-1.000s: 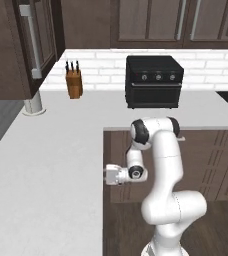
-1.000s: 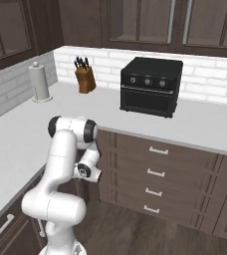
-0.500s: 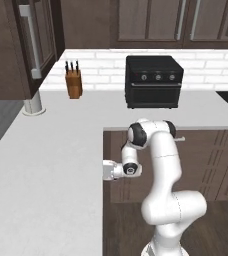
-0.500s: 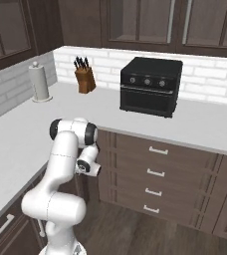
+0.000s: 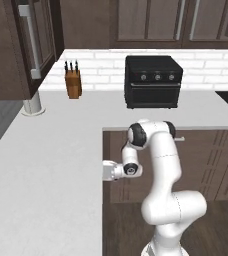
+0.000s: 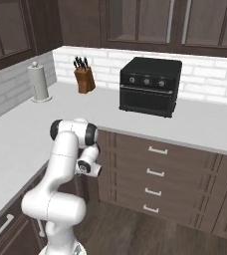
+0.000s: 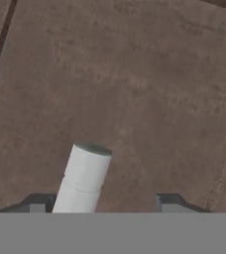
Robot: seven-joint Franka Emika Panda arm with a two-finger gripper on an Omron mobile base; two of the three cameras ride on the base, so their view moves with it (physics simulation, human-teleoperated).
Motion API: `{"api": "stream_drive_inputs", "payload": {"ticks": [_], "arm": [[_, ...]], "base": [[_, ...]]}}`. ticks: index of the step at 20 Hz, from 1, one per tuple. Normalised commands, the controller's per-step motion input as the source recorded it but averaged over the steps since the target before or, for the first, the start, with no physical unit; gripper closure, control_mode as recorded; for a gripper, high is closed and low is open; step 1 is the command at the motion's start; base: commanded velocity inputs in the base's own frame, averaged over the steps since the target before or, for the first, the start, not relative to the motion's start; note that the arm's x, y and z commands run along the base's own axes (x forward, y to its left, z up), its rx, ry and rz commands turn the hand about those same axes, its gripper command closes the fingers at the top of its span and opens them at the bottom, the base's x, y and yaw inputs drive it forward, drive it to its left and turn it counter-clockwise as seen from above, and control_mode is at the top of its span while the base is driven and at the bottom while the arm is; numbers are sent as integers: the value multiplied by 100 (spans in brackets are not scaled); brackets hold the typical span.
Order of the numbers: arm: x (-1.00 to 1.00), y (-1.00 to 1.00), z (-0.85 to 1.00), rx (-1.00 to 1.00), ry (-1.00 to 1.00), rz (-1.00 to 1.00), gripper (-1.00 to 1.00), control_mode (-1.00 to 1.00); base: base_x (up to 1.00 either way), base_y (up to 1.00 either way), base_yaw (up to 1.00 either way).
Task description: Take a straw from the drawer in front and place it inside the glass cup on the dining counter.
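The drawer (image 7: 135,74) shows a flat, dark brown wood-grain front seen close up, its slim pale bar handle (image 7: 84,179) rising from 6 o'clock, tilted slightly toward 1 o'clock.

A white L-shaped worktop (image 5: 61,150) backed by a white brick wall (image 5: 101,67) is seen. A black countertop oven with three knobs (image 5: 153,81) is set against the wall, well apart from a brown wooden knife block (image 5: 73,82) at its left. A grey cylindrical base (image 5: 32,105) is stood near the left edge. The white jointed arm (image 5: 158,165) is bent low before dark brown wood cabinet fronts (image 5: 211,160).
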Motion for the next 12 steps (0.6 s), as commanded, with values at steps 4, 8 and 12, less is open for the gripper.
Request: {"api": "stream_drive_inputs", "payload": {"ticks": [4, 8, 12], "arm": [[-40, -64, 0, 0, 0, 0, 100, -100], [-35, -92, 1, 0, 0, 0, 100, -100], [-29, -100, 7, 0, 0, 0, 100, -100]], "base": [[0, 0, 0], [0, 0, 0], [0, 0, 0]]}}
